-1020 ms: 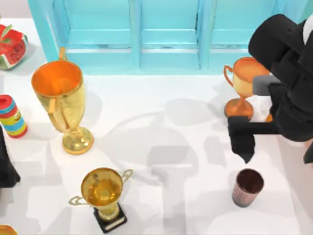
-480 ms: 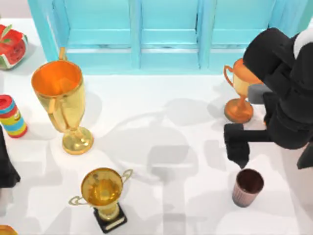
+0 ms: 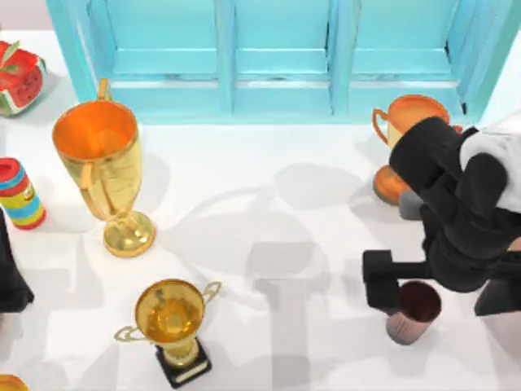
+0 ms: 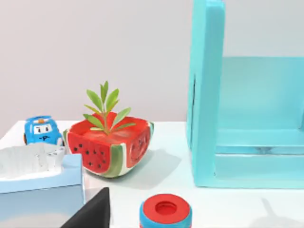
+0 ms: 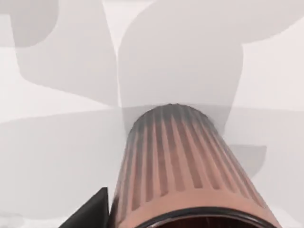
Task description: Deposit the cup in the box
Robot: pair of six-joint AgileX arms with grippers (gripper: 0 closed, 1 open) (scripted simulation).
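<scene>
Closing on the cup (image 3: 413, 312), the right gripper (image 3: 399, 289) sits just beside its rim on the side toward the orange trophy (image 3: 400, 147); cannot tell how its fingers stand. Cup upright, long axis vertical, near the gold trophy (image 3: 172, 326) but well right of it. Left arm (image 3: 10, 281) parked far left; right arm is plainly nearer.

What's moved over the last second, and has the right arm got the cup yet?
The right gripper has come toward the table's near edge, down to the cup, one finger beside its rim. No grasp shows yet. The cup, the trophies and the parked left arm at the left edge stayed put.
</scene>
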